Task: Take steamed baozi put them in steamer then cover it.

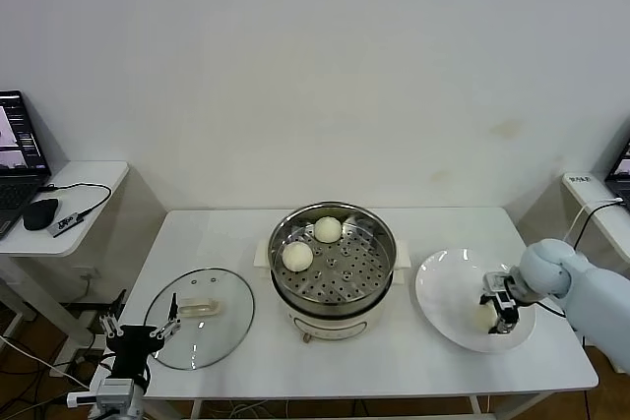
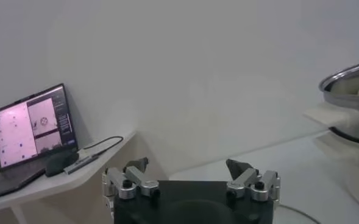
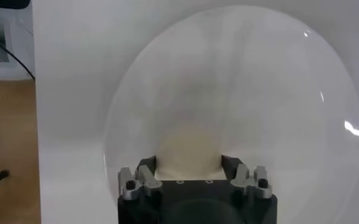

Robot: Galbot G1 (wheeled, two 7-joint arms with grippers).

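Head view: the steamer point(image 1: 333, 268) sits mid-tabletop point(image 1: 246, 228) with two steamed baozi inside, one point(image 1: 297, 256) at the basket's left, one point(image 1: 328, 229) toward the back. The cover point(image 1: 200, 318) lies flat on the tabletop to the steamer's left, handle up. The white plate point(image 1: 448, 282) is to the steamer's right.

The right gripper point(image 1: 495, 314) is down on the plate, closing around a third baozi point(image 1: 483, 318). Right wrist view confirms: both fingers point(image 3: 147, 173) straddle the bun point(image 3: 188, 155), plate point(image 3: 258, 91) beneath it. The head view shows only part of this bun.

The left gripper point(image 1: 146, 330) hangs at the tabletop's near left edge, beside the cover. Left wrist view shows its fingers point(image 2: 139, 176) spread wide and empty, plus the steamer rim point(image 2: 348, 76) and a laptop point(image 2: 30, 125) on a side desk.
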